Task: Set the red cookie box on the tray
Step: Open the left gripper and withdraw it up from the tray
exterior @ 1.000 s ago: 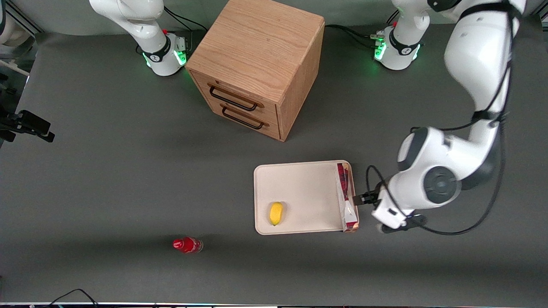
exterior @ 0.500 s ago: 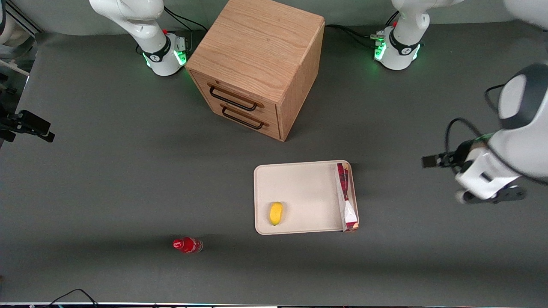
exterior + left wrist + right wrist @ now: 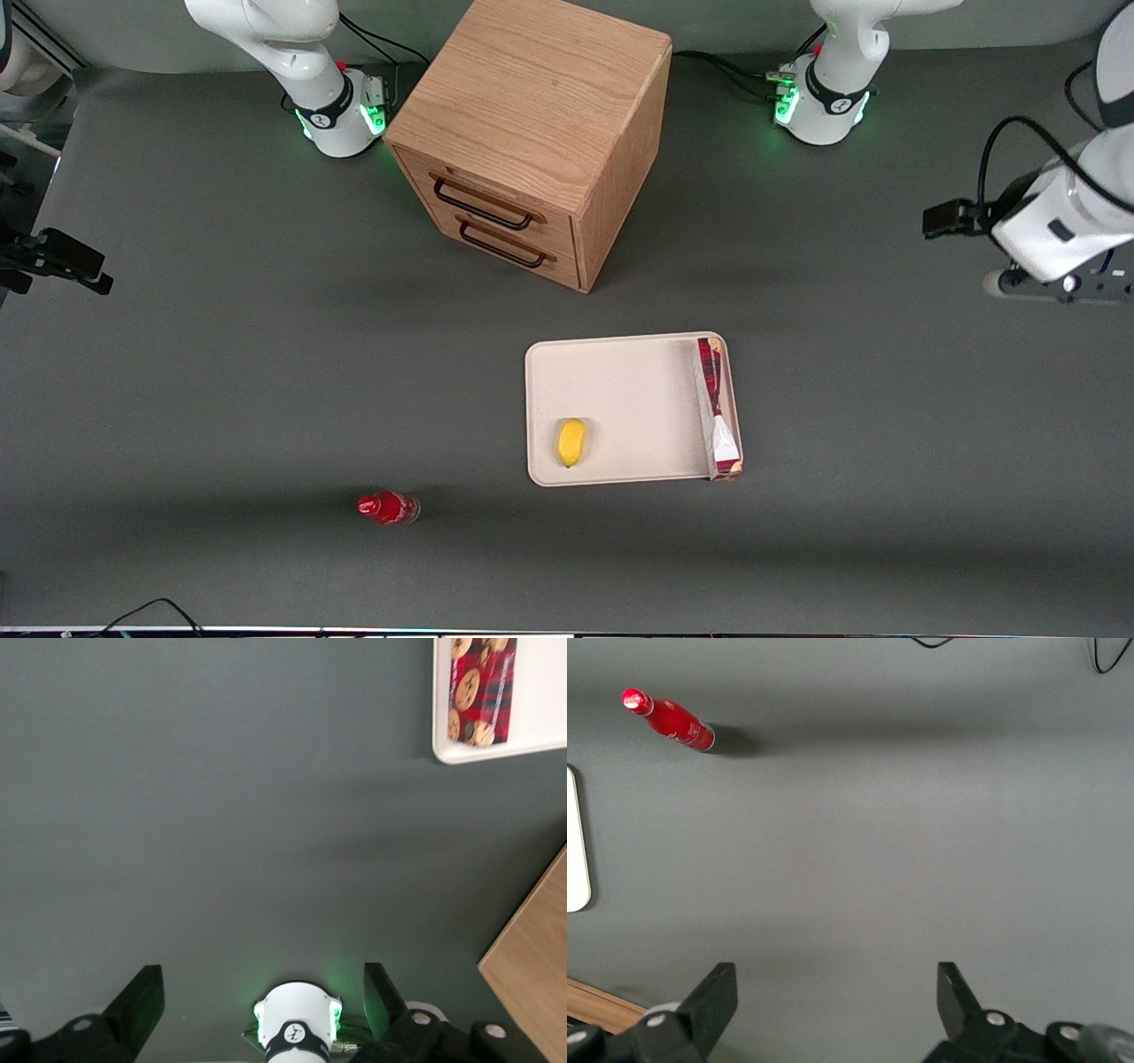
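Observation:
The red cookie box [image 3: 716, 403] lies along the edge of the cream-white tray [image 3: 620, 381] that faces the working arm's end of the table, leaning on the rim. In the left wrist view one end of the cookie box [image 3: 483, 682] shows, printed with cookies, on a corner of the tray [image 3: 542, 700]. My left gripper [image 3: 941, 218] hangs well clear of the tray, toward the working arm's end and farther from the front camera. The gripper [image 3: 261, 1001] is open, with grey table and a white arm base between its fingers [image 3: 142, 999].
A small yellow fruit [image 3: 572, 441] lies on the tray. A wooden two-drawer cabinet [image 3: 532, 133] stands farther from the camera than the tray; its corner [image 3: 532, 970] shows in the wrist view. A small red bottle [image 3: 387, 508] lies toward the parked arm's end.
My gripper drew back from the cookie box and swung away toward the working arm's end, farther from the camera. The box stayed on the tray.

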You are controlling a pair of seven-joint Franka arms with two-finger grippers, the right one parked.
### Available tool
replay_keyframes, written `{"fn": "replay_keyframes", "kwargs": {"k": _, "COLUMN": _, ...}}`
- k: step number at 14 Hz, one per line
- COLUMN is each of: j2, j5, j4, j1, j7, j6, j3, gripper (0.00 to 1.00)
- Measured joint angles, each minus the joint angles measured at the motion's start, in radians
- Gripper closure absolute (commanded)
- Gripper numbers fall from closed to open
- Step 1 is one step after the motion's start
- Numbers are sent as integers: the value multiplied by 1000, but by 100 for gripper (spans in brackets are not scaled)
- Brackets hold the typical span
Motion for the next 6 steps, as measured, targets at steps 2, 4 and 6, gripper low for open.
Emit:
{"fn": "replay_keyframes", "kwargs": {"k": 2, "j2": -75, "j5": -5, "j4": -68, "j1": -19, "j7": 16, "j6": 14, "j3": 43, "gripper": 0}}
{"fn": "replay_keyframes", "kwargs": {"k": 4, "j2": -108, "j5": -7, "j4": -82, "j1": -28, "j7": 19, "j6": 12, "j3": 66, "gripper": 0}}
{"fn": "replay_keyframes", "kwargs": {"k": 6, "j2": -106, "j5": -17, "j4": -62, "j1": -29, "j7": 21, "j6": 12, "j3": 74, "gripper": 0}}
